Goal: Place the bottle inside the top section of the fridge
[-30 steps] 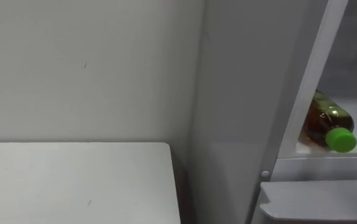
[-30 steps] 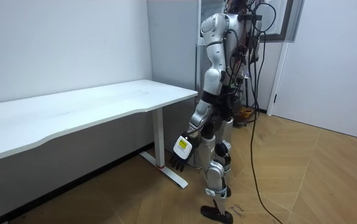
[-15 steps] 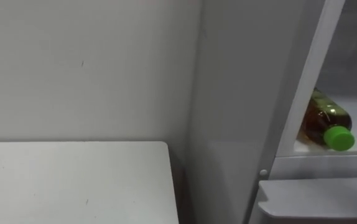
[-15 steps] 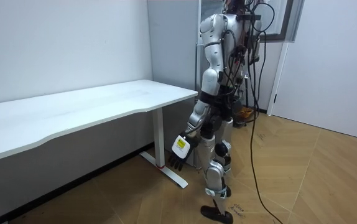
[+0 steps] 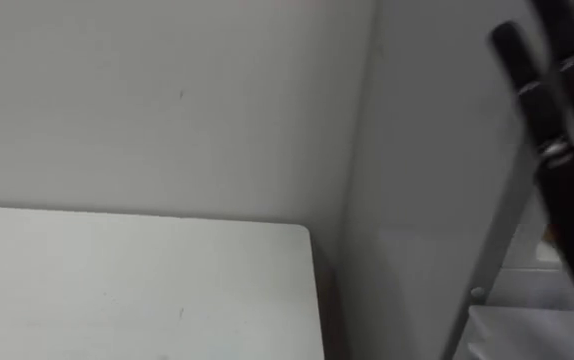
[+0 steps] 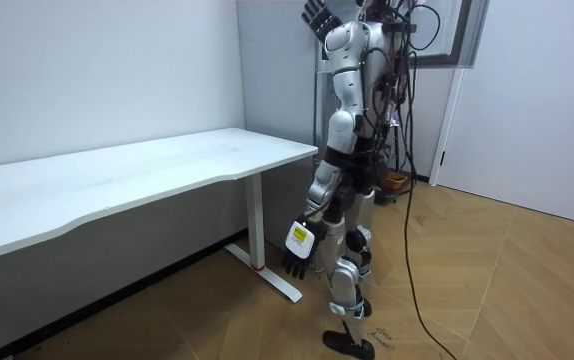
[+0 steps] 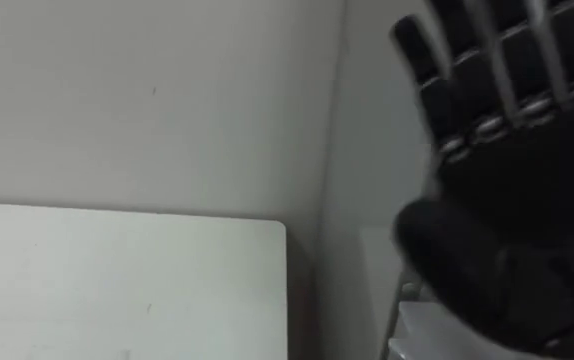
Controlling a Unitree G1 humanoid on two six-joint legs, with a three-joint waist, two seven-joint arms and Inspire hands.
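Fingers (image 7: 472,70) straight and spread, your right hand (image 7: 512,230) is up before the fridge (image 5: 417,150), just right of the worktop (image 5: 117,290); your left hand (image 6: 294,262) hangs slack, far lower.

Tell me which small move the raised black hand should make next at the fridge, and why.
Probably draw the black right hand back from the pale grey fridge: its fingers are straight and empty, and the left hand hangs empty, so nothing seems left to place.

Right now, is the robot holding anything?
Nothing is held. The right hand is up and open, with straight fingers. The left hand hangs low near the table, empty too.
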